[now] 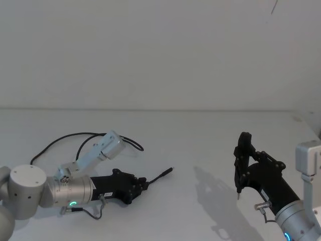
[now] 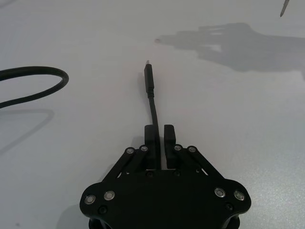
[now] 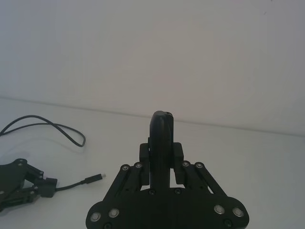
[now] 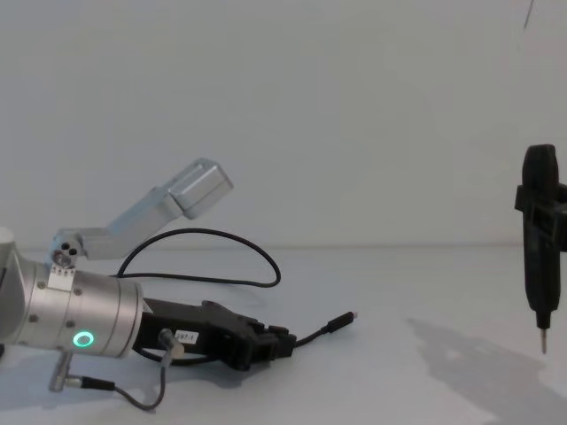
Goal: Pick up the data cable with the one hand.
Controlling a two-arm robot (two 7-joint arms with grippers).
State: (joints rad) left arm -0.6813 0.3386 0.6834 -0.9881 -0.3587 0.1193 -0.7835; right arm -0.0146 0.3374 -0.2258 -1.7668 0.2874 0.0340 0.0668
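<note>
currently the data cable lies looped on the white tabletop. my left end effector, low and nearly flat, is closing on it just behind the plug, probably because that stiff end grips surest. its white label is too small to read. my right end effector hangs raised, well apart, grasping a dark pen-like tool.

The left gripper lies low and reaches forward, fingers closing on the data cable; the right gripper hangs raised, clamping a black pointed tool
</note>
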